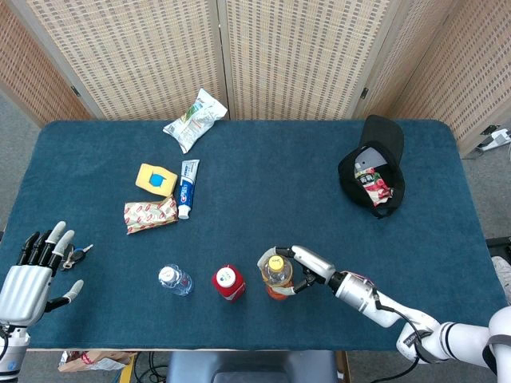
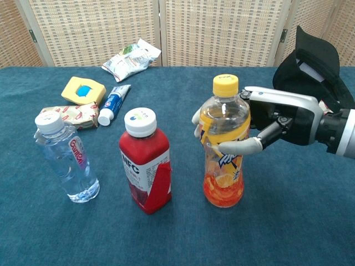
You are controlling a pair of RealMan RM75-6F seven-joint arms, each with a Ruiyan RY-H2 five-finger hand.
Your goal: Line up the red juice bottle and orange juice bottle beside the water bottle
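The orange juice bottle [image 2: 223, 148] [image 1: 276, 277] with a yellow cap stands upright near the table's front edge. My right hand [image 2: 272, 119] [image 1: 307, 266] grips its upper body from the right, fingers wrapped around it. Just left of it stands the red juice bottle [image 2: 145, 163] [image 1: 227, 282] with a white cap. Further left is the clear water bottle [image 2: 65, 158] [image 1: 174, 280]. The three bottles form a row. My left hand [image 1: 32, 270] hangs open over the table's left front corner, holding nothing.
A toothpaste tube [image 1: 188, 187], yellow sponge box [image 1: 156, 179], snack wrapper [image 1: 149, 214] and white-green bag [image 1: 195, 119] lie at the back left. A black cap [image 1: 374, 166] with items inside sits at the right. Keys [image 1: 75, 255] lie beside my left hand.
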